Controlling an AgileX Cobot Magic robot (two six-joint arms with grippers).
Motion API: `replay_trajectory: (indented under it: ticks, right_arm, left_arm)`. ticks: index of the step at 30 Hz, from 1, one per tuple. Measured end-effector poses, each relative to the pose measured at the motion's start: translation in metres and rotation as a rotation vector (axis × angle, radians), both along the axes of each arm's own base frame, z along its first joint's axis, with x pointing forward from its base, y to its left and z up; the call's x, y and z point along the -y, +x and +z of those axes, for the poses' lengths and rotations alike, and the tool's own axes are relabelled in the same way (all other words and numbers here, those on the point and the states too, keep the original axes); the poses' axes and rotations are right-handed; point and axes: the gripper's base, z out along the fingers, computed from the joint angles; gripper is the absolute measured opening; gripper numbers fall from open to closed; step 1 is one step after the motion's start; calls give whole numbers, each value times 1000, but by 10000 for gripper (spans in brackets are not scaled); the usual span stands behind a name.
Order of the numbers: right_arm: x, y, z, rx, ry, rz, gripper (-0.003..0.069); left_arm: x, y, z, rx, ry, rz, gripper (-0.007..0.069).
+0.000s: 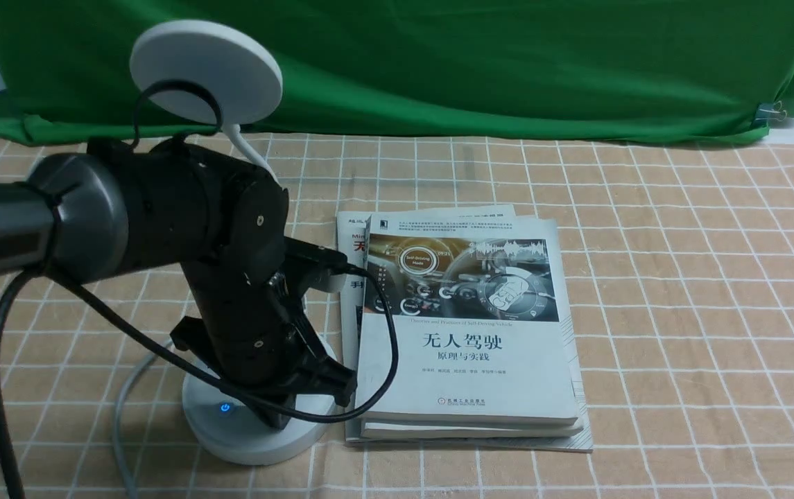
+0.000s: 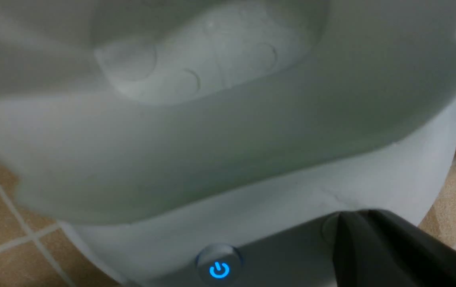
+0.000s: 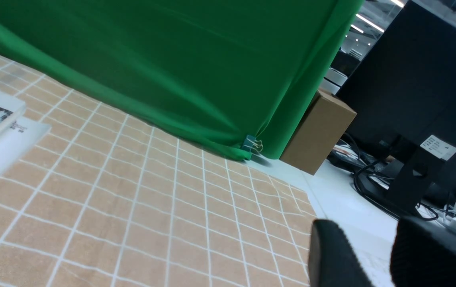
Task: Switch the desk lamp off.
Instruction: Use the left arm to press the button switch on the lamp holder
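1. The desk lamp stands on the left part of the worktop, toward its near edge, a blue power mark glowing on its base.
2. The left gripper reaches down to the base, fingers pressed together, its tip at a second round button; contact cannot be confirmed.
3. The step appears to be the button press. It calls for the closed tip centered on the chosen button, a short, straight push, then a clean lift.
4. The cup holder overhangs close by, so a sideways approach could knock it. A slanting or heavy push could skid the base or miss the button.
5. The stacked books lie just right of the base, leaving little room for drift.
6. The right gripper, fingers spread, is well apart from the lamp.
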Motion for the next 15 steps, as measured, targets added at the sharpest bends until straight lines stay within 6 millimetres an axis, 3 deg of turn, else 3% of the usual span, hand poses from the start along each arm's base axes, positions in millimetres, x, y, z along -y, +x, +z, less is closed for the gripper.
replay_trajectory:
  ticks: [8, 15]
  right_arm:
    - [0, 0, 0, 0, 0, 0, 242]
    - [0, 0, 0, 0, 0, 0, 242]
  left_arm:
    - [-1, -1, 6, 11, -6, 3, 6]
    - [-5, -14, 46, 93, -76, 15, 6]
